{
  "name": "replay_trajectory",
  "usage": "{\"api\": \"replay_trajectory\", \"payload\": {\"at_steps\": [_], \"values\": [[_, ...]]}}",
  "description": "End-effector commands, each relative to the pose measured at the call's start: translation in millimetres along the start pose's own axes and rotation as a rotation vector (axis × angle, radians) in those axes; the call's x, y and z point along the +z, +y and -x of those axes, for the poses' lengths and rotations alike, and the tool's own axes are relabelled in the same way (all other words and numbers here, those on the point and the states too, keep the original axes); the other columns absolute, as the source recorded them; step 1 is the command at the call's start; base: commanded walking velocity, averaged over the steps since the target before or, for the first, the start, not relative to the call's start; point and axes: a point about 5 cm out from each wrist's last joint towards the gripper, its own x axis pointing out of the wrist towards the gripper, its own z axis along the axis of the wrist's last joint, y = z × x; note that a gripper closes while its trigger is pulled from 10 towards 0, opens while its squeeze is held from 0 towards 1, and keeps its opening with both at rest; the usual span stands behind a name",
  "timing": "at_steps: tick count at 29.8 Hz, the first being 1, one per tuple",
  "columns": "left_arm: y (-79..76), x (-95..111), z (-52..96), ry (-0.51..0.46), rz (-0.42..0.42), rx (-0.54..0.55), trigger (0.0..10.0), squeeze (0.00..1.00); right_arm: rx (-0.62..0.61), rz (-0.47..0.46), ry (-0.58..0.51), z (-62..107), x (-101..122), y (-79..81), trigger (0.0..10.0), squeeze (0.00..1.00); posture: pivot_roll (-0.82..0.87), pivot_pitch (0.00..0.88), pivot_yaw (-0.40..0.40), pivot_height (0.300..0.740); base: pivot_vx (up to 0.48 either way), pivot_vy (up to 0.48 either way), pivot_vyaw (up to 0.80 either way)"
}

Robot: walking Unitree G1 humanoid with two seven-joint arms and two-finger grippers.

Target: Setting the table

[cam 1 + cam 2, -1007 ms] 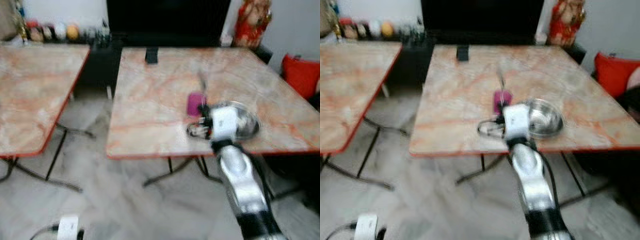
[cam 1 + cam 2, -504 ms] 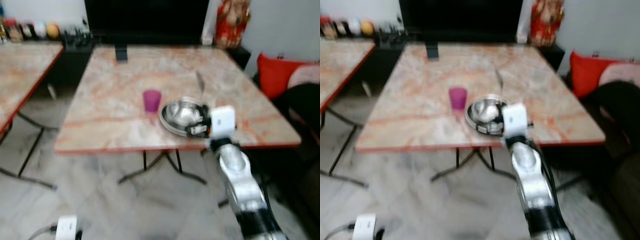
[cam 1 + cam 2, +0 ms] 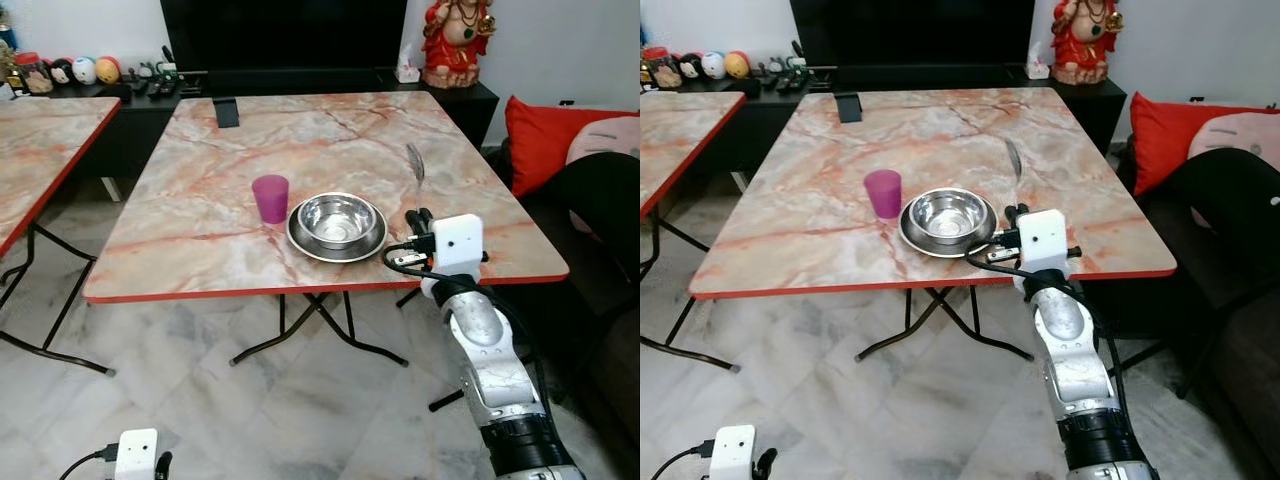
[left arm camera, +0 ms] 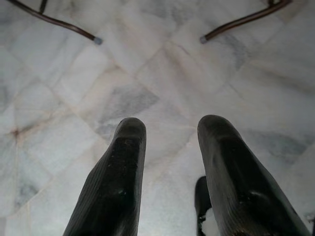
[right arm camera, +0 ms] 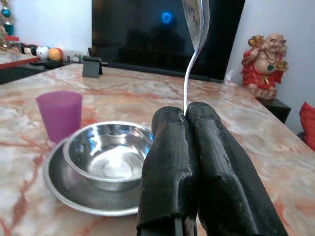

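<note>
Right claw (image 5: 186, 123) clamps the spoon (image 5: 195, 29) upright; bowl (image 5: 108, 153) beside.

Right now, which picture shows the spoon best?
The right wrist view: the spoon stands big and close, its handle pinched between the right gripper fingers. In both eye views it is a thin silver sliver above the table, right of the bowl. The left wrist view looks at floor.

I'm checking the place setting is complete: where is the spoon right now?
The spoon is pinched in the right hand, held upright over the table near its front edge, just right of the steel bowl on its plate.
</note>
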Motion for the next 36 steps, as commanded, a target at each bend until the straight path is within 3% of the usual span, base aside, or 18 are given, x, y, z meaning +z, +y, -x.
{"api": "replay_trajectory", "payload": {"at_steps": [1, 36], "values": [[1.2, -1.8, 0.5, 0.01, 0.014, 0.002, 10.0, 0.0, -0.008, 0.002, -0.02, -2.6, 6.0, -1.9, 10.0, 0.0, -0.03, 0.0, 0.001, 0.724, 0.0, 0.0, 0.0], [-1.7, -3.8, 1.0, 0.02, 0.001, -0.006, 10.0, 0.0, -0.022, -0.004, -0.036, -6.6, 11.0, -5.2, 10.0, 0.0, -0.03, 0.0, 0.001, 0.724, 0.247, 0.0, 0.0]]}}
